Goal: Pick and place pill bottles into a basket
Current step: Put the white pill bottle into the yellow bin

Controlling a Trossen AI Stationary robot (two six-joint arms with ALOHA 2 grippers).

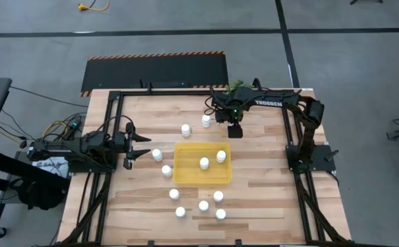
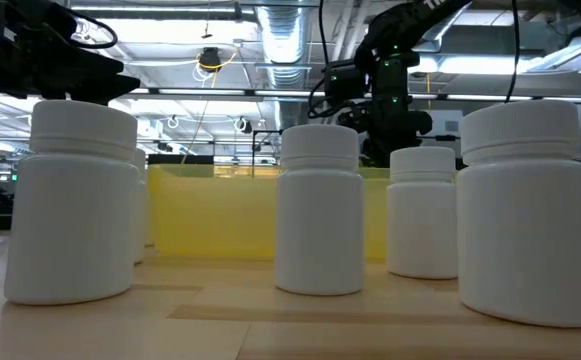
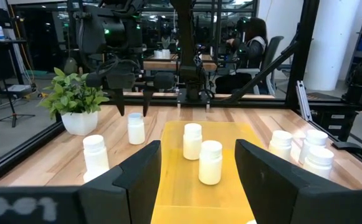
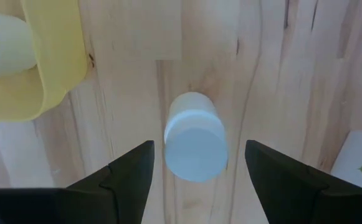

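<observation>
- Left gripper (image 1: 143, 145), fingers spread and empty, hangs beside the yellow basket (image 1: 183, 175), facing it.
- Wooden slat table (image 1: 261, 199) sits on grey floor; a person (image 3: 250, 38) sits beyond the table.
- Two pill bottles (image 1: 204, 163) stand upright inside the basket, caps up; others stand around it.
- Right gripper (image 1: 235, 132), fingers spread, hovers over one upright bottle (image 4: 195, 137) just past the basket's far corner.

"TROSSEN" stands in white letters on the right arm (image 1: 271, 103); blurred pale marks on the left gripper's (image 3: 196, 174) body are unreadable
</observation>
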